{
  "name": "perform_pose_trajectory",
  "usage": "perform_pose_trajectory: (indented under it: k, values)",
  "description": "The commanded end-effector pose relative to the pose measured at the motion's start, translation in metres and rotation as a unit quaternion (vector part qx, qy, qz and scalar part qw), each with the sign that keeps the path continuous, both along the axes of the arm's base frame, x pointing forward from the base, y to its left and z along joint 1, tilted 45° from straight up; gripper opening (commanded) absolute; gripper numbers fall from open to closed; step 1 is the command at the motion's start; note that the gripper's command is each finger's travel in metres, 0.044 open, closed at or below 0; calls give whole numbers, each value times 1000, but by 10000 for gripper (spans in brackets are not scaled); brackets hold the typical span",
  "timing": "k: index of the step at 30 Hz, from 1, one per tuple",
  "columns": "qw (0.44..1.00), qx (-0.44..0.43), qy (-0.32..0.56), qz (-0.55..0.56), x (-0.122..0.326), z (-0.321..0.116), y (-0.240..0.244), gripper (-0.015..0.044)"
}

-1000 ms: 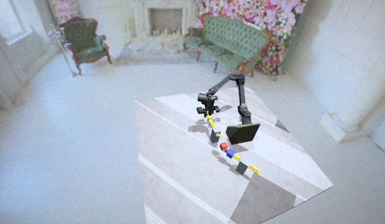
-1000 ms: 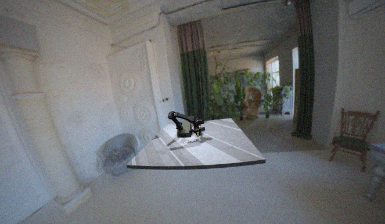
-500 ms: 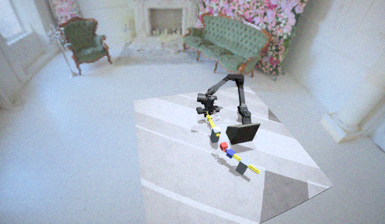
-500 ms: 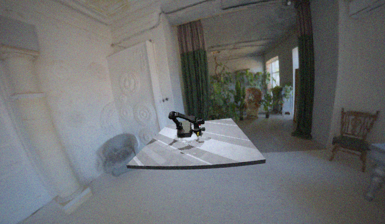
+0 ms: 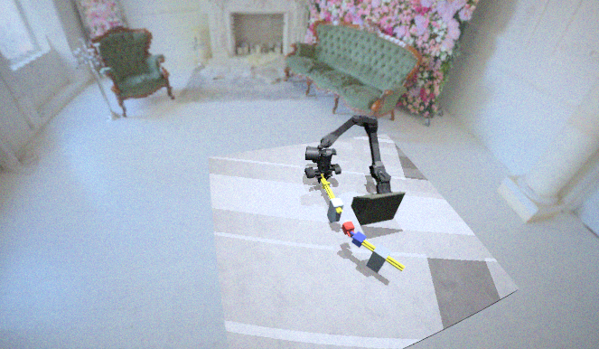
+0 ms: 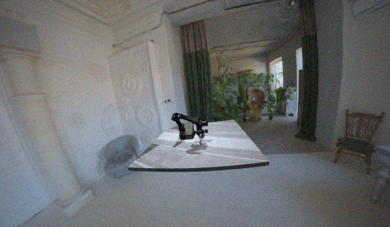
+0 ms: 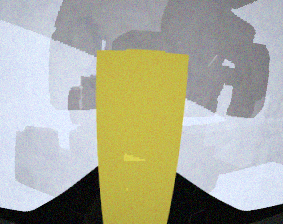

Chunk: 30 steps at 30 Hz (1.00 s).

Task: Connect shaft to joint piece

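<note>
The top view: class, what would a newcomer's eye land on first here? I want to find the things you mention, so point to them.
Probably the black arm (image 5: 372,145) (image 6: 185,117), its gripper (image 5: 322,178) shut on the far end of a yellow shaft (image 5: 329,190) (image 7: 141,110). Next, the small red piece (image 5: 348,227) and blue piece (image 5: 359,239) beyond that shaft's near end. Behind the table, the green sofa (image 5: 364,63) stands against pink flowers (image 5: 387,20).
</note>
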<state>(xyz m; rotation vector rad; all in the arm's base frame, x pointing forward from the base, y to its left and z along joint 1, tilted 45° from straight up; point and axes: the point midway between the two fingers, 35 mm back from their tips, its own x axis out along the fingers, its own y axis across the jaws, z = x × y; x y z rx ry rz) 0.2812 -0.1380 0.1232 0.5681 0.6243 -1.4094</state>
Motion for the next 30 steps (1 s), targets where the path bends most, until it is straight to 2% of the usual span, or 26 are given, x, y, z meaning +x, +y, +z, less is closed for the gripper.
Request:
perform_pose_trajectory:
  k: [1,30]
  values:
    - [1000,0,1,1,0,0,0,0]
    - [1000,2,9,-7,-2,-29,27,0]
